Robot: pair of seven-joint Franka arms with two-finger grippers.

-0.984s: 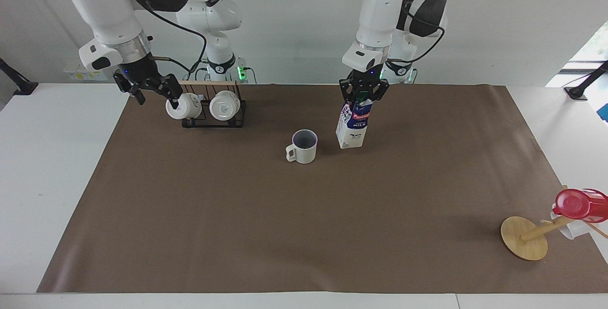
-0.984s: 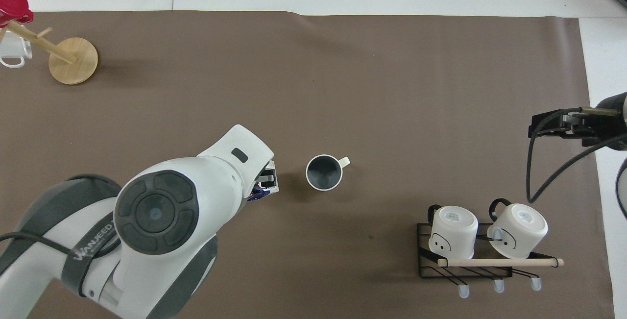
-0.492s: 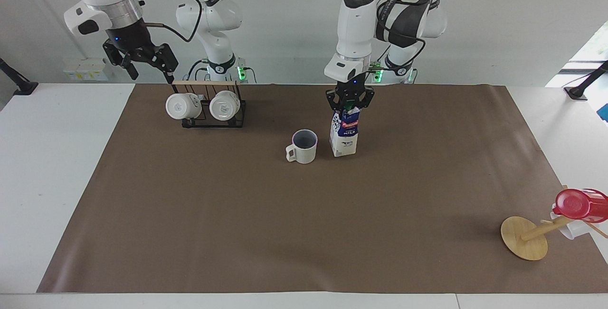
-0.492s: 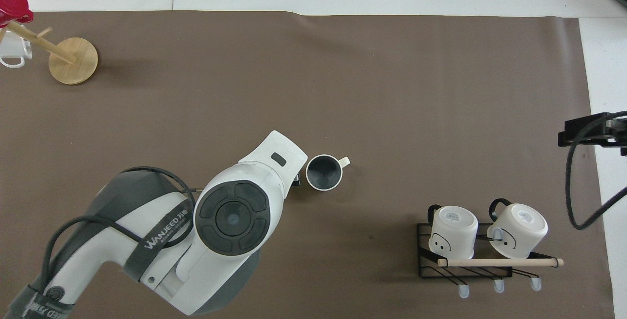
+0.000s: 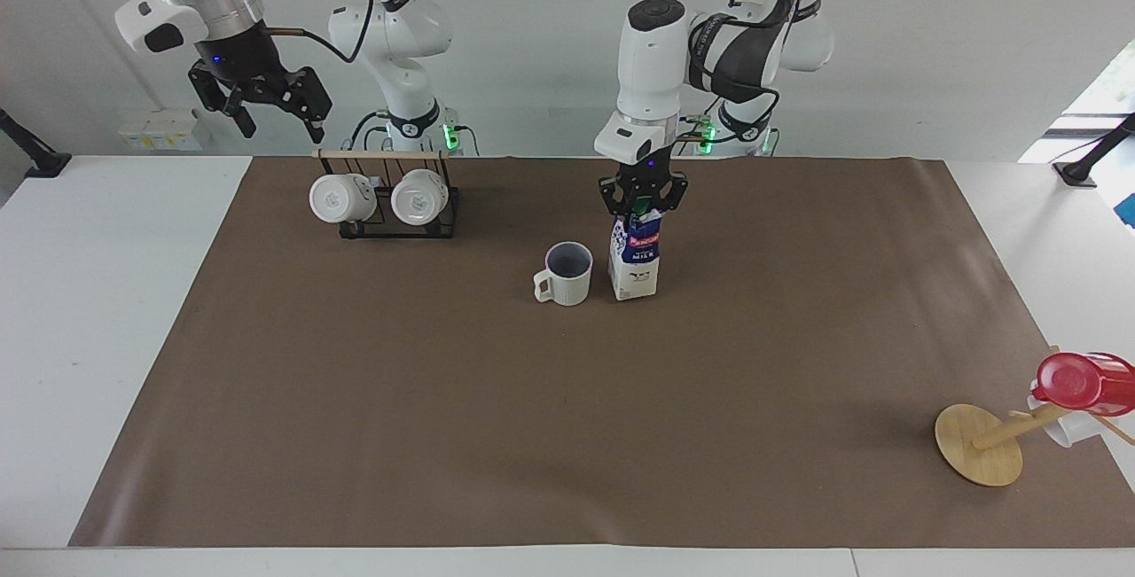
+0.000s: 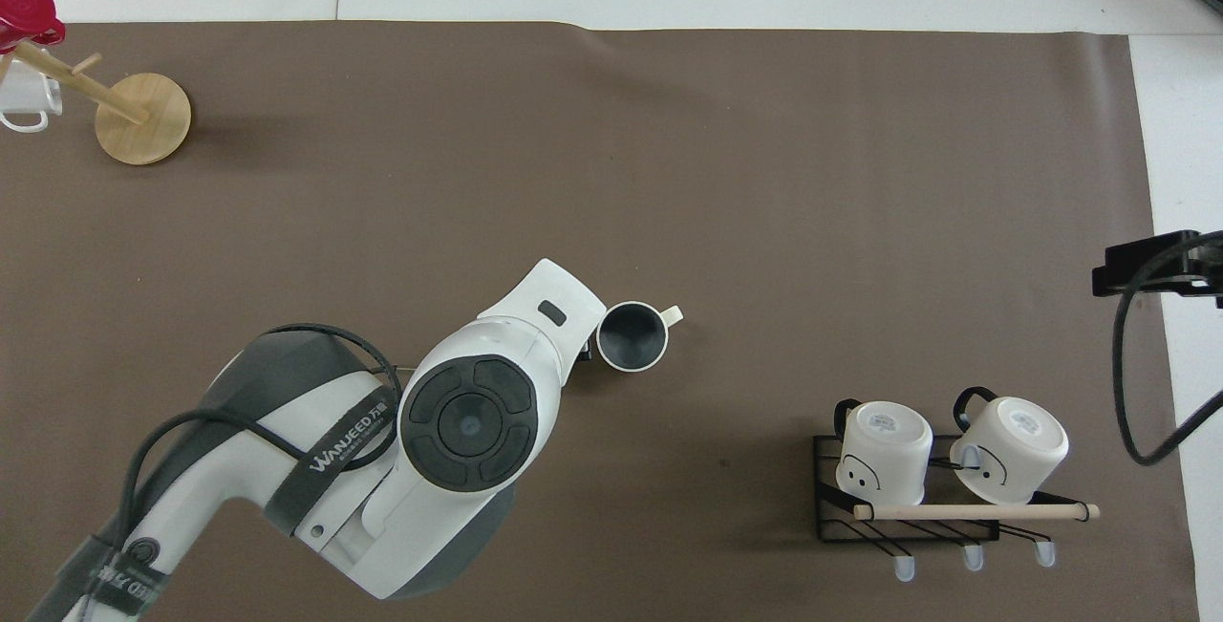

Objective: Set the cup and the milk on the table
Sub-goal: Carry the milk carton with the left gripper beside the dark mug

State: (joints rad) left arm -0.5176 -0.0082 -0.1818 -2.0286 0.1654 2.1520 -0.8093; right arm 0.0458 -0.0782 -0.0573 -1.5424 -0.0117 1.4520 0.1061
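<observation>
Right gripper (image 5: pixel 270 107), black two-finger claw, jaws spread wide and empty, hangs in the air off to the side of the black wire rack (image 5: pixel 399 224) with two glossy white mugs, at the right arm's end; that arm waits.

The cup (image 5: pixel 567 274), off-white ribbed mug with squared loop handle and dark inside, stands upright on the brown paper sheet of the table (image 5: pixel 443 426), mid-table, free of both grippers. Likely ceramic: stiff, breakable, best taken by the rim or handle.

The milk (image 5: pixel 635 256), tall gable-top carton, dark blue over white with red label, stands just beside the cup toward the left arm's end, base apparently down on the paper (contact not certain). Left gripper (image 5: pixel 643 203) is directly above it, clamped on the gable top around the green cap. Carton looks light-walled, squashable, top-heavy if tilted; the ridge is the sensible hold.
</observation>
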